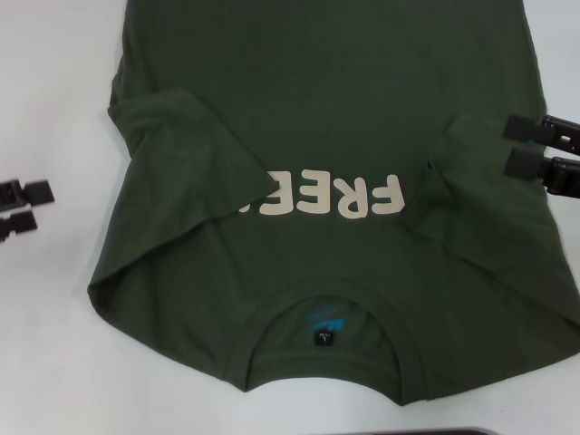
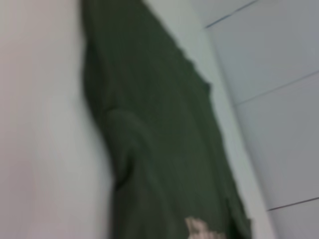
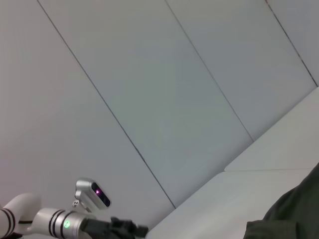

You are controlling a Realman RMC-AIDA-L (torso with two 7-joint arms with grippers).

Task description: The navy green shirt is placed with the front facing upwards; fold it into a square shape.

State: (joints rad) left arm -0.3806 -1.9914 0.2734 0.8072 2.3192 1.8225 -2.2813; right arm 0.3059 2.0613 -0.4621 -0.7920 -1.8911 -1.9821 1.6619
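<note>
The right gripper hovers with its jaws spread apart, gripping nothing, over the folded-in right sleeve of the navy green shirt. The left gripper is wide open, empty, over the white table well clear of the shirt's left edge. The shirt lies front up, collar nearest the robot, the left sleeve folded across the cream lettering.

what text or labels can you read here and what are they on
"FREE": cream lettering on the navy green shirt, upside down in the head view; its left end is hidden under the folded-in sleeve.
Neck label: too small to read.
Teal print inside the collar: unreadable.
</note>
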